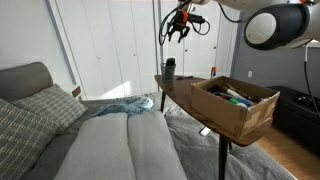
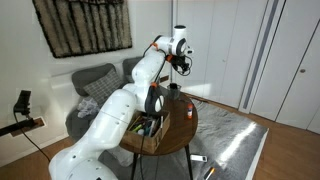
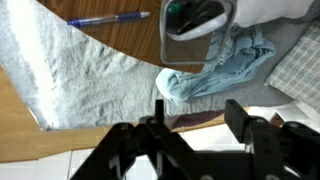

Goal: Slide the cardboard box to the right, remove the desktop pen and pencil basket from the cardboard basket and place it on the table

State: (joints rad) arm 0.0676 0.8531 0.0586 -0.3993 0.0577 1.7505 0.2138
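The brown cardboard box (image 1: 235, 108) sits on the wooden table (image 1: 180, 88) and holds several colourful items; it also shows in an exterior view (image 2: 150, 128). The small dark cup (image 1: 170, 68) stands upright on the tabletop, outside the box, near the table's edge toward the couch. My gripper (image 1: 176, 30) hangs open and empty well above the cup. In the wrist view the cup (image 3: 197, 28) is at the top, seen from above, and my open fingers (image 3: 200, 118) are apart from it with nothing between them.
A grey couch with pillows (image 1: 40, 115) and a grey blanket (image 1: 130, 140) lie beside the table. A light blue cloth (image 3: 215, 70) lies on the blanket. A blue pen (image 3: 110, 19) lies on a wooden surface. White closet doors (image 1: 110, 40) stand behind.
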